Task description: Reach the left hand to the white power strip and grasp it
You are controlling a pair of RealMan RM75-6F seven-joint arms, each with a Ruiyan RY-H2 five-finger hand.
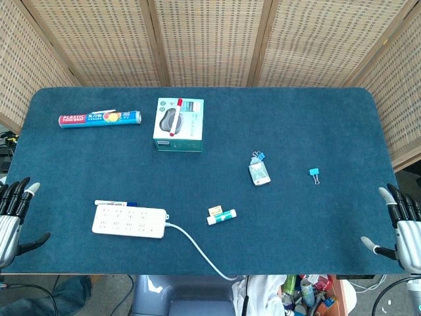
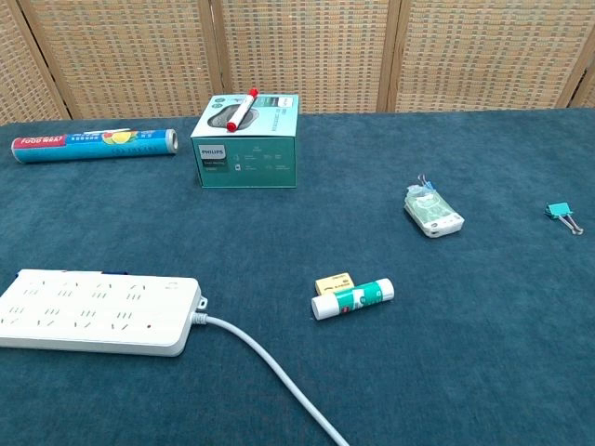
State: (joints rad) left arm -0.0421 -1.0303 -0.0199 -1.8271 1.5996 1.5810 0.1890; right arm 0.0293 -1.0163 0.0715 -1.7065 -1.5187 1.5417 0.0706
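Two robot hands are resting at the near corners of a table covered in dark blue cloth (image 1: 197, 164), and neither is holding anything. Starting at the far left of the head view, the left hand (image 1: 12, 210) is sitting at the table's edge with its dark fingers spread apart and its thumb sticking out toward the table, open and empty. Just to its right, well within reach, the white power strip (image 1: 129, 222) is lying flat on the cloth near the front edge, its long axis running left to right, so its short left end is facing the hand. A pen (image 1: 115, 203) is lying just behind the strip, parallel to it. The strip's white cord (image 1: 197, 247) is trailing from its right end toward the front edge. Farther back, a roll of plastic wrap (image 1: 99, 118) is lying at the left, and a teal box (image 1: 178, 124) with a red marker (image 1: 175, 117) on top is standing beside it. Toward the middle, a glue stick (image 1: 222, 216) is lying near the front; then a small packet (image 1: 259, 172) and a blue binder clip (image 1: 315, 174) follow. At the far right, the right hand (image 1: 401, 227) is sitting open and empty, well apart from the strip, so the left hand is clearly the nearer.
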